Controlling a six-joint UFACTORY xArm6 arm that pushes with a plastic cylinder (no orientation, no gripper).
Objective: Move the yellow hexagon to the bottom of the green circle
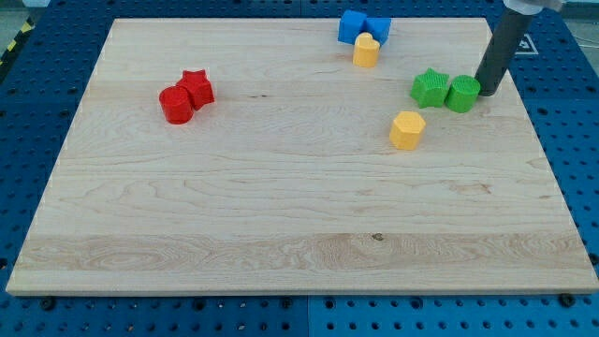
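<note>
Your tip (486, 92) sat touching green circle (462, 94) on its right; no hand fitted. Yellow hexagon (407, 129) lay nearer, left of circle. Risk: your leftward sweep would've shoved circle into green star (430, 87).

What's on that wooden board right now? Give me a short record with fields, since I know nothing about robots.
board: wooden board
my tip, beside the green circle, on its right in the view
green star, touching the circle's left
yellow hexagon, below and left of the green pair, apart
yellow heart, against the blue blocks
red pair: star and cylinder, touching
</note>
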